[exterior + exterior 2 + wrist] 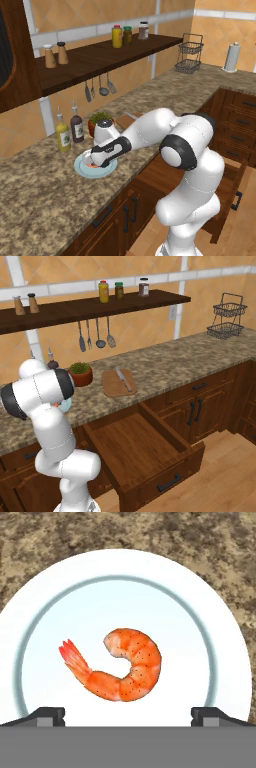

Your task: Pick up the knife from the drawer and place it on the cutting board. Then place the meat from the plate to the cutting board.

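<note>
Two jaws wide above meat (120,664), centred on plate (125,567), rim clear

Your arm bends at the elbow and reaches forward and left over the counter's front edge, wrist pointing down. Your claw (91,162) hangs low with both fingertips (47,716) spread wide, gripping nothing.

Meat (121,665) lies on plate (125,567), near its centre. Plate sits on counter (45,200), just in front of two bottles (70,131). Knife (121,379) lies on cutting board (114,387), beside potted plant (80,374). Drawer (145,453) stands pulled out below the board.
</note>
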